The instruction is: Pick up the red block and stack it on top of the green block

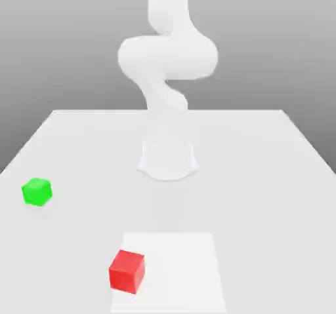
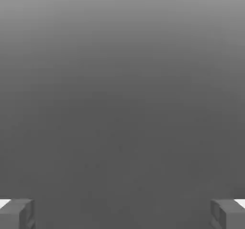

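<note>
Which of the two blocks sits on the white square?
The red block, at the square's left in the exterior view; the green one is off it.

Our exterior view faces the arm (image 1: pixel 168 57) across the desk (image 1: pixel 262 201), looking slightly down; our hand view sits close behind the tool (image 2: pixel 122 214).

Red block (image 1: pixel 126 271): plain bright red, faces in slightly differing shades, unpatterned. Green block (image 1: pixel 37 192): plain vivid green. Surface (image 1: pixel 262 208): pale grey; the square (image 1: pixel 180 273) near its front edge, white. My arm (image 1: pixel 168 57): white. My gripper's fingers (image 2: pixel 16 214): dark grey, white patches beside them.
</note>
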You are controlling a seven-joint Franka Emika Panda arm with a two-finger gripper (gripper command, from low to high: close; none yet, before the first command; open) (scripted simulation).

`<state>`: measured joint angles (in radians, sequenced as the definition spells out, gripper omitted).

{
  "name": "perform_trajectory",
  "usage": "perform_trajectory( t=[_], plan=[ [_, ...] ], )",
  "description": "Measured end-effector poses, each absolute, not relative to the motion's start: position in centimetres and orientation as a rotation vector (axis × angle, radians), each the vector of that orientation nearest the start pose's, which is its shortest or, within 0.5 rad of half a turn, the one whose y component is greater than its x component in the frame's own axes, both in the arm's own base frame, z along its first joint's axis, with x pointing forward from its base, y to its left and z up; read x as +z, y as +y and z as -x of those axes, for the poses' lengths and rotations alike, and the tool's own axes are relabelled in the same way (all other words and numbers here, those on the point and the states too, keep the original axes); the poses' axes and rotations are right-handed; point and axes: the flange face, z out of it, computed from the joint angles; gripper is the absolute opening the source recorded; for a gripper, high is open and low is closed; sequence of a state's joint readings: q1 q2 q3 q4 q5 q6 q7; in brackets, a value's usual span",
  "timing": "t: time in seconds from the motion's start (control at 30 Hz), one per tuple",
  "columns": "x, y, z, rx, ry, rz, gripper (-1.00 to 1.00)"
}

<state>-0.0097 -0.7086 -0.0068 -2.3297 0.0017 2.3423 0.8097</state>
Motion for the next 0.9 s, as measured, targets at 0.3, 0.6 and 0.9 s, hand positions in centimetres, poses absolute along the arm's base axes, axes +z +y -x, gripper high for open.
perform_trajectory(
  t=[0.3,0.6,0.9],
  plan=[
    [48.9,-3.6,-46.2,-0.584,1.3,2.598,0.0],
    [30.4,-6.6,-46.3,-0.213,1.515,2.668,0.0],
    [16.3,-7.6,-43.5,-0.001,1.62,2.692,0.0]
  ],
)
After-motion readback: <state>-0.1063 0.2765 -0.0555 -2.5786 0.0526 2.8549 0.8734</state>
